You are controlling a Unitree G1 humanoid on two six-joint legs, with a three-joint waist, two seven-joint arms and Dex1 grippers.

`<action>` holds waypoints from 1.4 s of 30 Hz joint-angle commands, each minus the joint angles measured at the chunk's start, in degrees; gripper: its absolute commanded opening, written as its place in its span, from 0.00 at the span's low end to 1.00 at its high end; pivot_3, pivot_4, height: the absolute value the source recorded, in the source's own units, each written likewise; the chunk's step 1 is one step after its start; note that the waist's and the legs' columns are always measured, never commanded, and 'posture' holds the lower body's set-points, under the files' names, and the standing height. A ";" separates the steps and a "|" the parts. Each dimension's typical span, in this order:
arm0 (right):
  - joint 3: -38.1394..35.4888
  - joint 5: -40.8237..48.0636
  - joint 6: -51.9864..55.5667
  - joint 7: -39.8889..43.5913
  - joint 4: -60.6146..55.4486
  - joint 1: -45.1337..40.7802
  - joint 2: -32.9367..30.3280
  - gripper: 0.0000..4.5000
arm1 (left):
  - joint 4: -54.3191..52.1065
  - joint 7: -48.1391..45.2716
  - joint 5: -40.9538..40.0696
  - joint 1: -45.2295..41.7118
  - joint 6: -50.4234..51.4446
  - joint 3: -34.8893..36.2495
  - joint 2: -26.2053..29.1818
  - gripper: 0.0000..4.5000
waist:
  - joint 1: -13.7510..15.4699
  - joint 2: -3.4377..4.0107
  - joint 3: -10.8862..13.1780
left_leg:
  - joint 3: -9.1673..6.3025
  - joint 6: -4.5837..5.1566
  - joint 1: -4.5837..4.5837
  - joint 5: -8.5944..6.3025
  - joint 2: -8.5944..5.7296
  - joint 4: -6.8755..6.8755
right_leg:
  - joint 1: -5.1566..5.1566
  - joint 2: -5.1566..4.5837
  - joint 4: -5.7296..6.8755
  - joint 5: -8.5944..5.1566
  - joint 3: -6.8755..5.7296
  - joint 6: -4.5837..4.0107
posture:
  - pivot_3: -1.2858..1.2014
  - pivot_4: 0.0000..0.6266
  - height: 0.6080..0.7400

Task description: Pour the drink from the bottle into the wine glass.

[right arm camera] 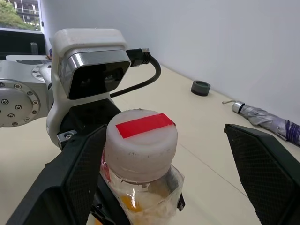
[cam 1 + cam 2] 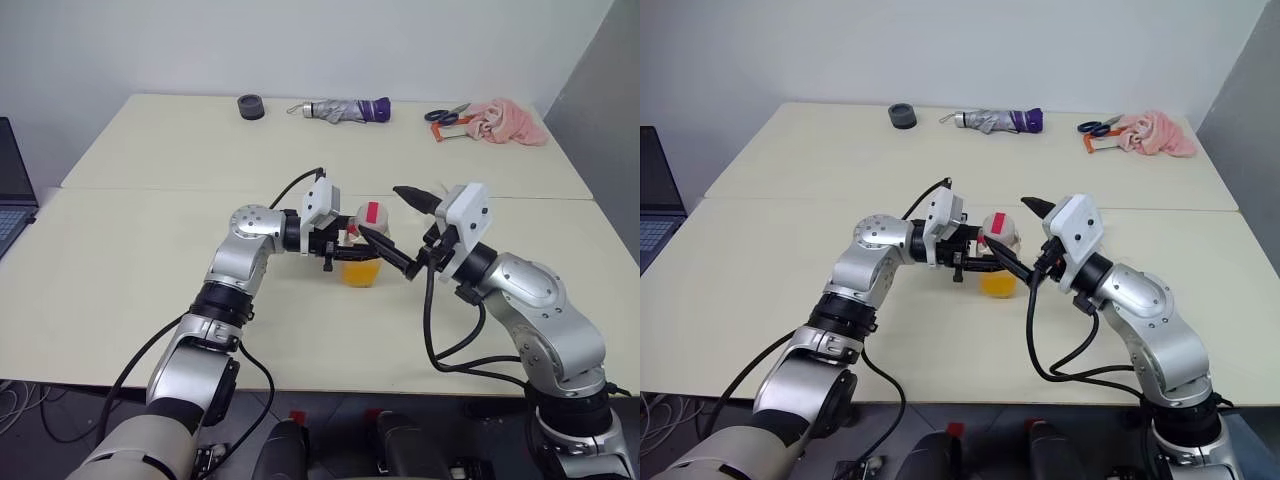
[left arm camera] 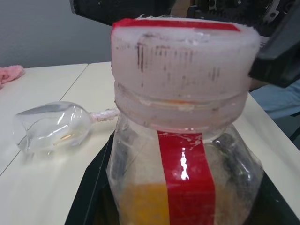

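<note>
left claw [image 2: 338,243]: clamped on the bottle's body from the robot's left, fingers level; judged as the steadying grip so the other arm can work the cap
bottle [image 2: 361,255]: upright, held up off the tabletop near its front-centre, between the two arms; held still rather than tipped, likely because the cap is still on
drink [image 2: 359,271]: orange-yellow, sits low in the bottle, well under half; nothing poured yet by the look of it
cap [image 1: 140,143]: white with a red strip on top, seated on the neck; must come off before any pour
right claw [image 2: 404,226]: fingers spread wide, one finger on each side of the cap, neither clearly touching it; judged lined up to close on the cap and twist
step in hand: uncapping, early in the task
wine glass [image 3: 52,126]: clear, lying on its side on the tabletop beyond the bottle in the left wrist view, stem toward the bottle; not upright, so it can't take a pour as it lies
risk: squeezing a soft plastic bottle while twisting could deform it or slop the drink
tabletop [image 2: 130,260]: pale cream, seam running across the middle
far edge: grey folded umbrella [image 2: 345,109] with purple end, dark round roll [image 2: 251,106] beside it, scissors [image 2: 443,115] and pink cloth [image 2: 505,121] to the right; all well apart from the work, not part of it
laptop [image 2: 12,190]: at the far left edge, clear of both arms
</note>
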 commanded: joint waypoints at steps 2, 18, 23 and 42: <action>-3.24 2.29 0.71 0.15 -2.43 0.72 -1.10 0.94 | -0.80 -0.27 -0.78 -1.53 -1.29 1.14 0.55 0.39 | 0.00 0.00 0.00 | 0.00 0.00 0.00 0.00 0.00 0.00 | 0.00 0.00 0.00 0.00 0.00 0.00 | 0.52 0.24 1.00; -0.31 6.63 4.01 0.36 -6.17 -1.82 -3.77 0.94 | 0.11 -0.47 -0.81 -2.10 -1.81 1.09 0.81 0.39 | -0.17 0.00 0.00 | 0.00 0.00 0.02 0.00 0.00 0.00 | 0.02 0.02 0.01 0.00 0.01 0.00 | 0.52 0.24 1.00; 3.41 0.42 1.89 -1.43 -2.65 -4.33 -3.18 0.94 | 0.33 -0.57 -0.78 -2.27 -1.91 1.01 0.72 0.39 | -0.04 0.00 0.00 | -0.01 0.00 0.02 0.00 0.01 0.01 | 0.02 0.03 0.00 0.00 -0.01 0.00 | 0.52 0.24 1.00; 0.38 -2.44 1.34 -2.59 -0.37 -3.93 -1.38 0.94 | 0.11 -0.78 -0.74 -2.22 -1.89 0.90 0.89 0.39 | 0.01 0.00 0.00 | 0.00 0.00 0.01 0.00 0.00 0.00 | 0.02 0.00 -0.01 0.00 -0.01 0.00 | 0.52 0.24 1.00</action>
